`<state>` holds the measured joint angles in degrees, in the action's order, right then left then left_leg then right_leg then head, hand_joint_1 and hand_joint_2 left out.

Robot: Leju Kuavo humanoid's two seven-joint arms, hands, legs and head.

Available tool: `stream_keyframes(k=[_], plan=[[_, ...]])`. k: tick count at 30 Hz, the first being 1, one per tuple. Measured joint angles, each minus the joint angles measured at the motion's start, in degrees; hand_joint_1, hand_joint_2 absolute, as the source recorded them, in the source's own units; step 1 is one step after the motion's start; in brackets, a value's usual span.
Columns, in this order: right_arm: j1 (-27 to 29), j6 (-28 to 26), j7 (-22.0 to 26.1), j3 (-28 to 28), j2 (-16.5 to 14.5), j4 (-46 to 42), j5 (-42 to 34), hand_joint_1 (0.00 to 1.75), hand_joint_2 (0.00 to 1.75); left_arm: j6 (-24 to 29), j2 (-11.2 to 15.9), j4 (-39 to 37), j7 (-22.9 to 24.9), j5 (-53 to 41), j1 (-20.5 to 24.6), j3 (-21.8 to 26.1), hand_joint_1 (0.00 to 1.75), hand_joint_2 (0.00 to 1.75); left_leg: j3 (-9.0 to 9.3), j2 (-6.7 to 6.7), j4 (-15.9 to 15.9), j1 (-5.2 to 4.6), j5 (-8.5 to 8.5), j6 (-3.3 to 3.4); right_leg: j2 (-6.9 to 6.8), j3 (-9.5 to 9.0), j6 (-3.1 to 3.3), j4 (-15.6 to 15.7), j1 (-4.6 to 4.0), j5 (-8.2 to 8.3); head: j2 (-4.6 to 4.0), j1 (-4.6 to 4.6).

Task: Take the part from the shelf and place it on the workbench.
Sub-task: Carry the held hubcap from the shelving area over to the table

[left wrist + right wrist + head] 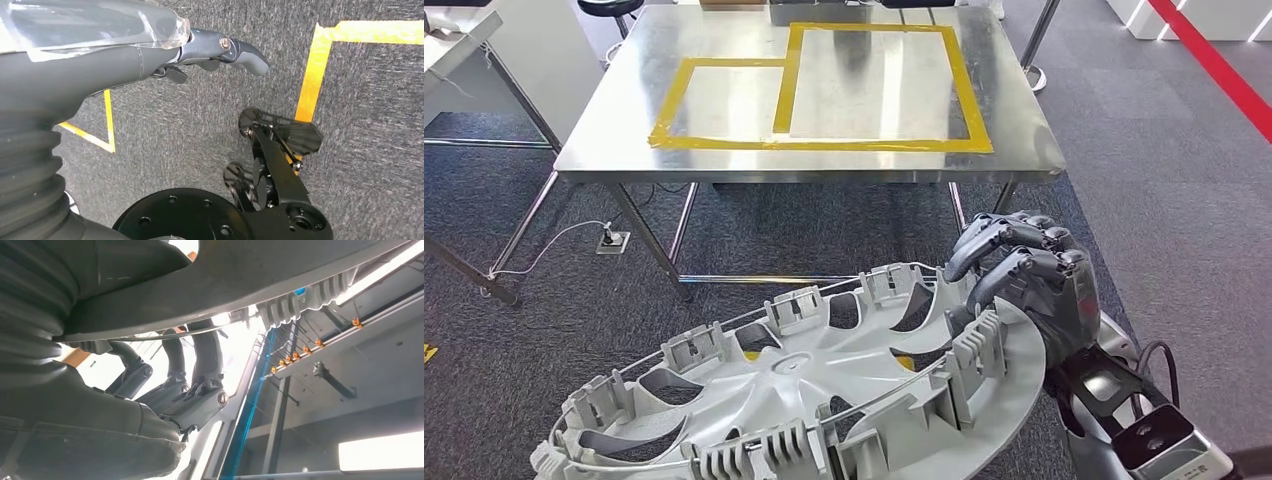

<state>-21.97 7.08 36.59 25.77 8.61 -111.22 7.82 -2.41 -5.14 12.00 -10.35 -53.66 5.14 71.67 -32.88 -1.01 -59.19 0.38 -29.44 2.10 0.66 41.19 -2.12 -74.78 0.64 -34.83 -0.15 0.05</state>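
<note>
The right hand [185, 390] curls its dark fingers [207, 352] over the grey rim of the part [280, 275] — the rim runs across above them. Beyond it a ribbed clip [305, 300] of the part shows against a bright ceiling light [380, 452] — and a metal rail [330, 340] with small orange fittings.

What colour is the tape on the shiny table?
Yellow. The tape marks out rectangles on the metal table, clearest in the head view.

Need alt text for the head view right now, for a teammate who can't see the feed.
The robot's right hand grips the rim of a large grey wheel cover, held inner side up low in the frame. Ahead stands a steel workbench marked with yellow tape rectangles, on grey carpet.
</note>
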Motion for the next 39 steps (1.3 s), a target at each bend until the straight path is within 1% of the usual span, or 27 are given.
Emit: stream_keyframes(k=[1,3,4,6,9,10,11,14,15,16,17,18,19,20,21,22,23,25,26,27,29,30,31,32,34,36,39], plan=[[0.0,0.0,0.0,0.1,0.0,0.0,0.1,1.75,1.75,0.0,0.0,0.0,0.0,0.0,0.0,0.0,0.0,1.75,0.39,0.05,0.0,0.04,-0.37,-0.09,-0.06,0.28,-0.06,1.0,0.07,1.05,0.0,0.01],[0.0,-0.2,0.0,0.3,0.0,0.0,0.3,1.75,1.75,0.0,0.0,0.0,-0.1,0.0,-0.1,0.0,0.0,1.75,1.51,0.07,0.0,0.13,-1.29,-0.45,-0.24,-1.82,-0.07,7.7,0.23,5.78,0.0,0.02],[0.0,-0.3,0.1,0.3,0.0,0.1,0.3,1.75,1.75,-0.1,0.0,0.0,-0.1,0.0,0.0,0.0,0.0,1.75,2.05,0.08,0.0,0.14,-1.73,-0.72,-0.37,-2.87,0.0,10.9,0.19,7.3,0.0,-0.03],[0.2,-0.6,0.4,0.4,0.0,0.1,0.5,1.75,1.75,-0.2,0.0,0.0,-0.3,-0.1,0.0,0.0,0.0,1.75,2.63,0.16,0.1,0.08,-2.4,-1.48,-0.63,-4.08,0.69,13.9,-0.05,8.3,0.0,-0.14],[0.6,-1.1,1.0,0.5,0.1,0.2,0.7,1.75,1.75,-0.3,0.0,0.0,-0.5,-0.2,-0.1,0.0,0.0,1.75,3.03,0.36,-0.6,0.06,-2.53,-2.58,-0.53,-5.02,2.22,14.2,-0.1,8.35,0.0,-0.24],[0.7,-1.1,1.1,0.5,0.1,0.2,0.8,1.75,1.75,-0.4,0.0,0.0,-0.6,-0.2,0.0,0.0,0.0,1.75,2.47,0.41,-1.8,0.08,-2.61,-2.82,-0.52,-5.5,2.56,14.4,0.01,8.23,0.0,-0.34],[0.8,-1.1,1.2,0.5,0.0,0.2,0.8,1.75,1.75,-0.4,0.0,0.0,-0.7,-0.2,0.1,0.0,0.0,1.75,1.14,0.45,-4.0,0.13,-3.04,-3.01,-0.52,-5.93,2.85,14.6,0.13,8.11,0.0,-0.43],[1.0,-1.2,1.3,0.5,0.0,0.2,0.8,1.75,1.75,-0.5,0.0,0.0,-0.8,-0.2,0.0,0.0,0.0,1.75,-5.83,0.51,-13.6,0.22,-6.19,-3.39,-0.48,-6.59,3.32,14.7,0.14,7.36,0.0,-0.64],[1.2,-1.2,1.4,0.5,0.0,0.2,0.8,1.75,1.75,-0.5,0.0,0.0,-0.8,-0.2,-0.1,0.0,0.0,1.75,-7.54,0.51,-15.1,0.22,-6.72,-3.37,-0.44,-6.88,3.34,14.7,0.11,7.03,0.0,-0.67],[1.3,-1.2,1.4,0.5,0.0,0.3,0.8,1.75,1.75,-0.5,-0.1,0.0,-0.8,-0.1,-0.1,0.0,0.0,1.75,-8.28,0.51,-14.8,0.21,-6.06,-3.26,-0.4,-7.3,3.31,14.7,0.09,6.67,0.0,-0.67],[1.4,-1.2,1.4,0.5,0.0,0.3,0.8,1.75,1.75,-0.5,-0.1,0.0,-0.9,-0.1,-0.2,0.0,0.0,1.75,-7.93,0.51,-12.4,0.19,-4.12,-3.08,-0.37,-7.84,3.23,14.7,0.07,6.29,0.0,-0.67],[1.4,-1.2,1.4,0.5,-0.1,0.3,0.8,1.75,1.75,-0.5,-0.1,0.0,-0.9,-0.1,-0.2,0.0,0.0,1.75,-6.79,0.51,-8.8,0.13,-1.38,-2.78,-0.36,-8.43,3.11,14.8,0.06,5.86,0.0,-0.67],[1.4,-1.2,1.4,0.5,-0.1,0.3,0.8,1.75,1.75,-0.5,-0.1,0.0,-0.9,0.0,-0.1,0.0,0.0,1.75,-5.51,0.54,-5.2,-0.02,0.48,-2.48,-0.36,-8.97,2.92,14.8,0.0,5.45,0.0,-0.62],[1.4,-1.2,1.4,0.5,-0.2,0.3,0.8,1.75,1.75,-0.5,0.0,0.0,-1.0,0.0,-0.1,0.0,0.0,1.75,-4.48,0.54,-2.6,-0.19,0.94,-2.26,-0.32,-9.32,2.65,14.8,-0.03,5.08,0.0,-0.62],[1.4,-1.2,1.4,0.5,-0.2,0.4,0.8,1.75,1.75,-0.4,0.0,0.0,-1.0,0.0,-0.1,0.0,0.0,1.75,-3.76,0.54,-1.1,-0.39,0.68,-1.97,-0.28,-9.52,2.31,15.0,-0.05,4.78,0.0,-0.61],[1.5,-1.2,1.4,0.5,-0.2,0.4,0.8,1.75,1.75,-0.4,0.0,0.0,-1.0,0.0,-0.2,0.0,0.0,1.75,-3.5,0.52,-0.7,-0.53,-0.06,-1.67,-0.24,-9.7,1.89,14.8,-0.09,4.78,0.0,-0.62],[1.5,-1.2,1.5,0.5,-0.2,0.4,0.8,1.75,1.75,-0.4,0.0,0.0,-1.0,0.0,-0.3,0.0,0.0,1.75,-2.95,0.46,-0.5,-0.47,-0.1,-1.33,-0.19,-9.95,1.47,14.6,-0.08,4.76,0.0,-0.63],[1.5,-1.1,1.5,0.5,-0.2,0.4,0.9,1.75,1.75,-0.3,-0.1,0.0,-1.0,0.0,-0.4,0.0,0.0,1.75,-1.46,0.51,0.1,-0.15,0.85,-0.61,-0.24,-10.09,0.78,12.9,-0.14,4.59,0.0,-0.49],[1.3,-1.1,1.5,0.5,-0.2,0.4,0.9,1.75,1.75,-0.3,-0.1,0.0,-1.0,0.0,-0.3,0.0,0.0,1.75,-0.66,0.55,0.2,0.03,0.84,-0.38,-0.28,-9.33,0.51,11.1,-0.13,3.98,0.0,-0.32],[1.2,-1.1,1.6,0.5,-0.2,0.4,0.9,1.75,1.75,-0.2,-0.1,0.0,-1.1,0.0,-0.2,0.0,0.0,1.75,-0.2,0.61,0.3,0.1,0.57,-0.23,-0.33,-7.77,0.27,8.4,-0.11,3.05,0.0,-0.22],[1.2,-1.1,1.6,0.5,-0.2,0.4,0.9,1.75,1.75,-0.2,-0.1,0.0,-1.2,0.1,-0.1,0.0,0.0,1.75,0.38,0.59,0.3,0.11,-0.1,-0.04,-0.35,-3.29,-0.16,2.1,-0.09,0.44,0.0,-0.08],[1.3,-1.1,1.6,0.5,-0.2,0.5,0.9,1.75,1.75,-0.2,-0.1,0.0,-1.2,0.1,-0.1,0.0,0.0,1.75,0.72,0.55,0.3,0.11,-0.5,-0.05,-0.35,-1.43,-0.26,0.2,-0.1,-0.46,0.0,-0.1],[1.4,-1.1,1.6,0.5,-0.2,0.5,0.9,1.75,1.75,-0.2,-0.1,0.0,-1.2,0.1,-0.2,0.0,0.0,1.75,1.19,0.48,0.3,0.11,-0.96,-0.07,-0.35,-0.38,-0.24,0.0,-0.11,-0.45,0.0,-0.08],[1.4,-1.1,1.6,0.5,-0.2,0.5,0.9,1.75,1.75,-0.2,-0.1,0.0,-1.2,0.1,-0.3,0.0,0.0,1.75,1.82,0.4,0.3,0.11,-1.48,-0.13,-0.36,-0.33,-0.11,1.8,-0.11,0.71,0.0,-0.09],[1.5,-1.1,1.7,0.5,-0.2,0.6,0.9,1.75,1.75,-0.2,-0.2,0.0,-1.3,0.1,-0.3,0.0,0.0,1.75,3.28,0.28,0.3,0.08,-2.67,-0.4,-0.42,-2.05,0.41,8.8,-0.18,5.7,0.0,-0.09],[1.5,-1.1,1.8,0.6,-0.2,0.7,0.9,1.75,1.75,-0.3,-0.3,0.0,-1.4,0.1,-0.2,0.0,0.0,1.75,4.1,0.26,0.5,-0.01,-3.73,-1.04,-0.61,-3.38,1.03,13.4,-0.46,8.59,0.0,-0.18],[1.6,-1.1,1.9,0.6,-0.2,0.8,1.0,1.75,1.75,-0.4,-0.2,0.0,-1.4,0.2,-0.2,0.0,0.0,1.75,5.04,0.4,0.4,-0.12,-4.04,-2.04,-0.58,-4.79,2.17,14.6,-0.48,8.48,0.01,-0.33]])
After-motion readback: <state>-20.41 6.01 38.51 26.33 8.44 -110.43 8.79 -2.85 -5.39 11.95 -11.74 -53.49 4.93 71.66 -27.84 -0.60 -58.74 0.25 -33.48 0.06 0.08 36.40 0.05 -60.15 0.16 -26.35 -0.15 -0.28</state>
